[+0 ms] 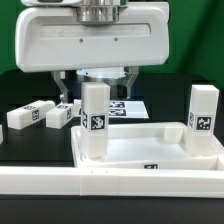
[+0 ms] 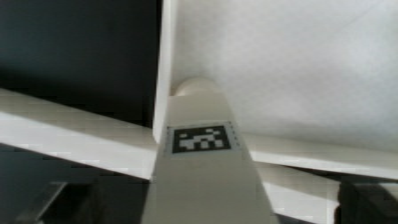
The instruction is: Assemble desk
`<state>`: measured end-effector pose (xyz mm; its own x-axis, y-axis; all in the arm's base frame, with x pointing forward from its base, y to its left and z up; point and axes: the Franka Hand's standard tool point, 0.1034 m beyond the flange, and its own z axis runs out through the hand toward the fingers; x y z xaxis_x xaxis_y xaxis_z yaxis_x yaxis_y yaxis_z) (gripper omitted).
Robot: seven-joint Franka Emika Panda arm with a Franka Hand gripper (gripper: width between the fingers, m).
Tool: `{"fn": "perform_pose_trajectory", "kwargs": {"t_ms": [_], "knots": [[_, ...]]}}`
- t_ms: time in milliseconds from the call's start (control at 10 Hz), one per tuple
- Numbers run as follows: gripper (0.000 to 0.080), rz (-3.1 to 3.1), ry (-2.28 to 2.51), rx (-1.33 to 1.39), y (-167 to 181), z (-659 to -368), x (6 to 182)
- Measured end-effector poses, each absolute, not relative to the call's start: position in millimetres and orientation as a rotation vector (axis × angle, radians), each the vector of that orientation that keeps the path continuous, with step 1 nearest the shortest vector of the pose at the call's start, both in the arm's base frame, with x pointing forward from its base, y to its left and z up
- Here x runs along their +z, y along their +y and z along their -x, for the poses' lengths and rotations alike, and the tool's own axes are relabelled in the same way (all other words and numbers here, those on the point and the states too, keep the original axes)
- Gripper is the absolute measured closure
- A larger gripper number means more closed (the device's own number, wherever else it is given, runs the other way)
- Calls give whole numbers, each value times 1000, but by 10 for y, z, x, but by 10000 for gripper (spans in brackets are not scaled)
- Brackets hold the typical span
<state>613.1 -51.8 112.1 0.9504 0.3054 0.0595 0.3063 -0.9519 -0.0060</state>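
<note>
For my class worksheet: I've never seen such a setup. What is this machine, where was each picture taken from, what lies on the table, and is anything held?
It is a robot arm building a desk. The big white block is its hand, open and holding nothing. One picture looks on from outside; the other looks down from the wrist. The white tabletop has two upright legs, one below the hand, one at another corner. Two loose legs lie beside it.

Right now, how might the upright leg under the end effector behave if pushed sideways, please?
The leg looks like rigid plastic, so it probably won't flex. Tall and narrow, it may tip unless its corner of the tabletop holds it. Its smooth faces might be slippery.
</note>
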Motion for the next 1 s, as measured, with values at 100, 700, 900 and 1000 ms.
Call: {"fn": "perform_pose_trajectory", "kwargs": {"t_ms": [100, 700, 900, 1000], "knots": [[195, 3086, -488, -90, -521, -6129, 1118], [509, 3093, -447, -90, -542, -6127, 1113], [509, 3102, -172, -92, -550, -6124, 1111], [509, 3094, -37, -92, -555, -6118, 1105]]}}
